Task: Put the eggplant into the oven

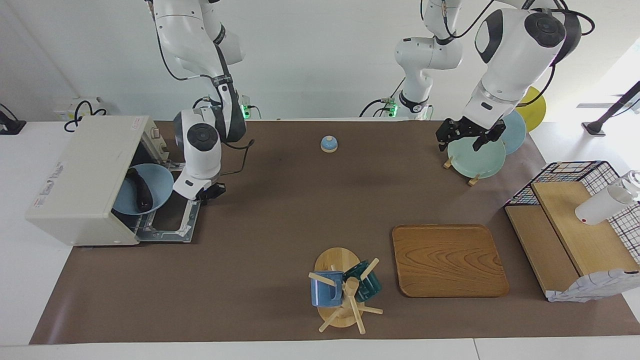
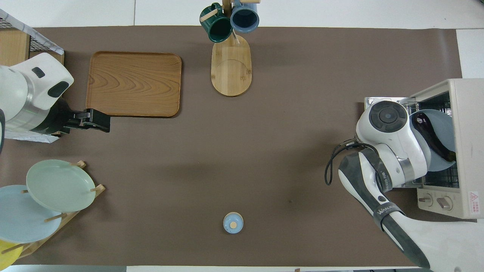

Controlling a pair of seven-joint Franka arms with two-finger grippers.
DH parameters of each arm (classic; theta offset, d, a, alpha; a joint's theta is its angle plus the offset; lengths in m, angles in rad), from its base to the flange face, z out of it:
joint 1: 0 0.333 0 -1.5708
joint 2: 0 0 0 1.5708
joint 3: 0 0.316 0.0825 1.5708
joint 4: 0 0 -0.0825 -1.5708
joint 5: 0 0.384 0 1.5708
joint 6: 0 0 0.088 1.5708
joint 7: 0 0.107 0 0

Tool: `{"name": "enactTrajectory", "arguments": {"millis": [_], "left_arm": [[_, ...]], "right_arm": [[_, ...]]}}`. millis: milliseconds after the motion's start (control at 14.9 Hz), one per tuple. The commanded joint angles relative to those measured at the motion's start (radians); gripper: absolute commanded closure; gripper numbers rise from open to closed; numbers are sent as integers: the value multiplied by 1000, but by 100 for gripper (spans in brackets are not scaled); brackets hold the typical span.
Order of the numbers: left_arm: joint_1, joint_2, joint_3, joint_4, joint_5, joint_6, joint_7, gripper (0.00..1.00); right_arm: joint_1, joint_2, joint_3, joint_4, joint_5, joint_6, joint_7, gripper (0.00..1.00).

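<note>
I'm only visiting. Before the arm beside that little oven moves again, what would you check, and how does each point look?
1. Eggplant lies on the blue plate: ok.
2. Plate fully inside the oven: not ok, its rim sticks out.
3. Oven door down and flat: ok.
4. Right gripper shut and holding nothing: ok.
5. Left gripper waits open over the plate rack: ok.
</note>
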Motion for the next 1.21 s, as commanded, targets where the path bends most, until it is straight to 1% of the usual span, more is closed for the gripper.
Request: {"name": "enactTrajectory", "arguments": {"millis": [0,134,268,403,604,805,872,940,1007,1074,1141], "left_arm": [[11,-7,-2,11,-15,-14,9,0],[11,-7,-2,11,-15,-14,9,0],[11,-7,-2,11,-15,-14,9,0],[11,-7,-2,11,-15,-14,9,0],[11,-7,-2,11,-15,-14,9,0],[11,-7,-2,11,-15,-14,9,0],[11,-7,-2,11,-15,-14,9,0],[11,-7,-2,11,-15,-14,9,0],[11,-7,-2,11,-15,-14,9,0],[11,-7,-2,11,-15,-14,9,0],[11,-7,-2,11,-15,-14,9,0]], "right_arm": [[-23,-15,-6,91,-93,-131,-48,100],[-52,-32,-10,176,-83,-222,-171,100],[-98,-46,-6,246,-75,-309,-237,100],[-137,-82,-8,256,-29,-331,-288,100],[-185,-121,-8,256,-6,-366,-343,100],[-185,-171,-6,260,10,-418,-351,100],[-178,-182,-3,283,10,-447,-351,100],[-174,-182,1,323,11,-483,-351,100],[-168,-173,15,382,57,-519,-349,100],[-167,-155,15,456,144,-550,-343,100],[-168,-133,15,508,198,-587,-342,100]]}}
